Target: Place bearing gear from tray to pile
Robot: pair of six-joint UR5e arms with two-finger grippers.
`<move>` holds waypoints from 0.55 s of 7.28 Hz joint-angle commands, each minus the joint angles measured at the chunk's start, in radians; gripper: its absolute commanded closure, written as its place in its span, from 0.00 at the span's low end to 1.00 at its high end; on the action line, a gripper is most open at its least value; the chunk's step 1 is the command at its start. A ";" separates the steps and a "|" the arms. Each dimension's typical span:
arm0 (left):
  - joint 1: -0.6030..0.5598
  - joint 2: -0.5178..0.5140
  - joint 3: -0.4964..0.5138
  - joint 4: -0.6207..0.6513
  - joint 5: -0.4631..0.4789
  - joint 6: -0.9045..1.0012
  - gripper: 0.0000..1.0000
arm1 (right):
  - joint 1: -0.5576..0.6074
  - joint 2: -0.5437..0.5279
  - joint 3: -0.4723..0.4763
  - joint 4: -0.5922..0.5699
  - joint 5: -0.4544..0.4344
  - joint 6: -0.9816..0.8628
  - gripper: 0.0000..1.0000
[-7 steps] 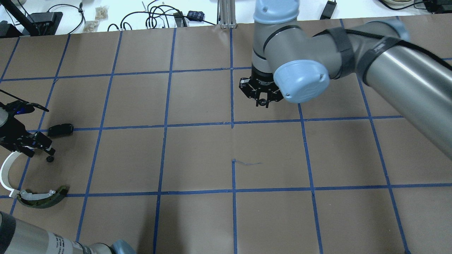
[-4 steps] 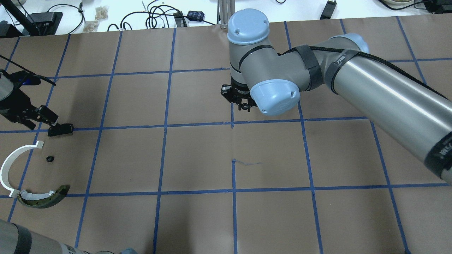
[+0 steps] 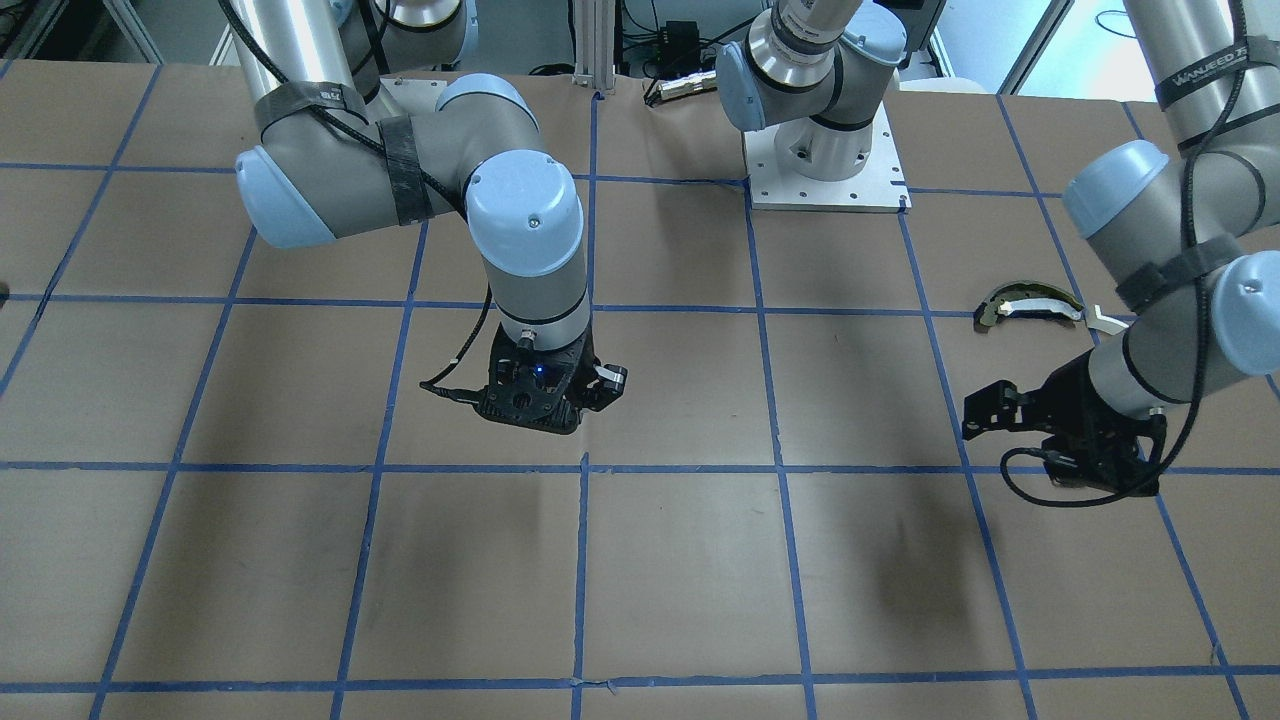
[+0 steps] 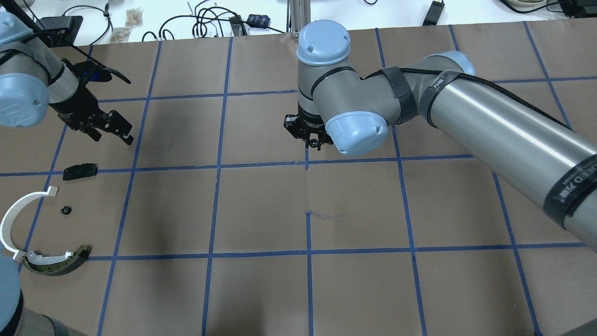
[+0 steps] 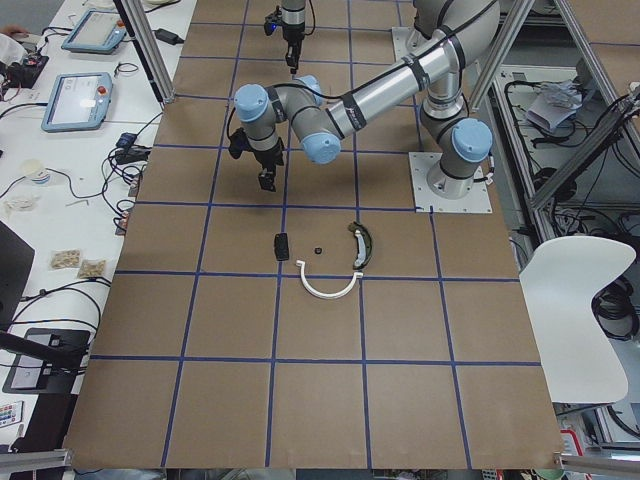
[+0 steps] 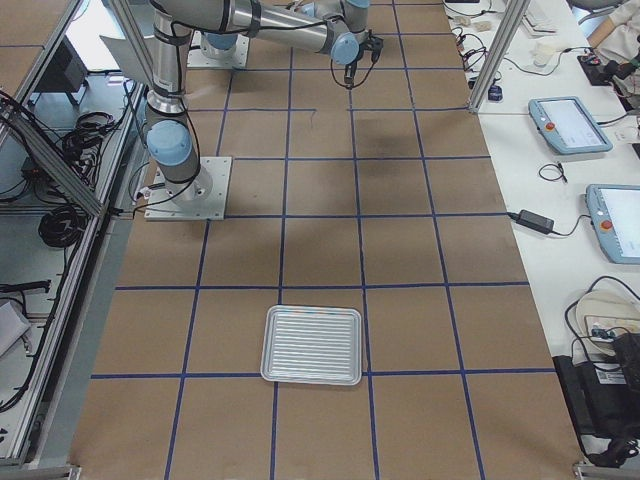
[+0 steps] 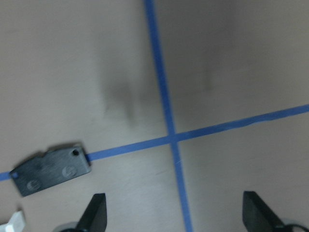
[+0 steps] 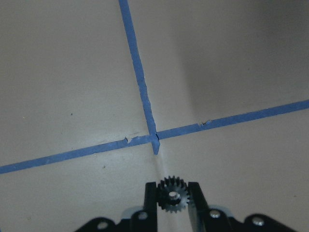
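Overhead exterior view, from the left: the pile lies by the picture's left edge, four pieces in all. They are one white half-ring, one dark curved piece touching its lower end, one small black round part and one flat black plate. Beyond the plate hangs the left gripper, its two fingers spread with nothing between them. Near the middle, by a tape crossing, the right gripper pinches the one gear between its two fingers, well apart from the pile. One ribbed metal tray shows in the exterior right view.
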 commanded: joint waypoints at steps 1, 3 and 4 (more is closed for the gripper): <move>-0.106 -0.005 0.003 0.014 -0.007 -0.107 0.00 | 0.000 0.003 0.000 -0.006 0.005 0.001 0.24; -0.131 -0.004 0.003 0.015 -0.008 -0.113 0.00 | 0.000 0.002 0.000 -0.003 -0.004 0.000 0.13; -0.170 -0.002 0.003 0.015 -0.008 -0.157 0.00 | -0.001 0.002 -0.003 -0.003 -0.010 -0.014 0.14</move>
